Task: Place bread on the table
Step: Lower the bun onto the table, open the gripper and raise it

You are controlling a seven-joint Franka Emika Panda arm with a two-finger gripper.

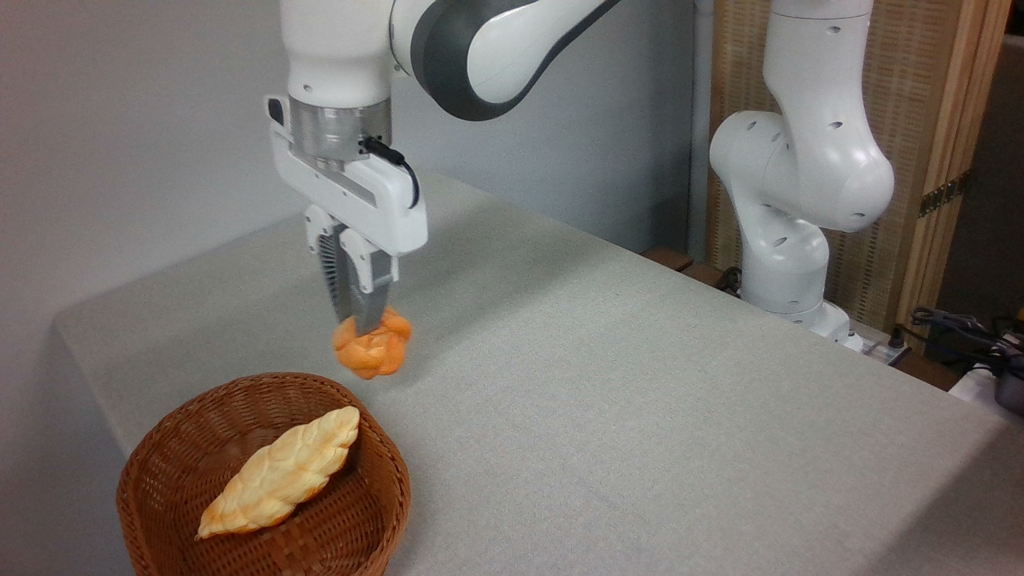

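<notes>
A: bread [373,349] looks light and soft; gripper [365,322] pinches its twisted top, bun hanging just behind the basket [264,480] rim; probably squashes if squeezed harder.

B: agreed; top knot is the sensible hold. Surface [640,384] beyond the basket is flat grey cloth, bare; loaf [280,472] lies inside the basket.

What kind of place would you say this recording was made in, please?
Probably a robotics lab or test room, not a kitchen: the arm's base is mounted beside a cloth-covered table, loose cables lie at the right, and the wall behind is bare grey.
</notes>
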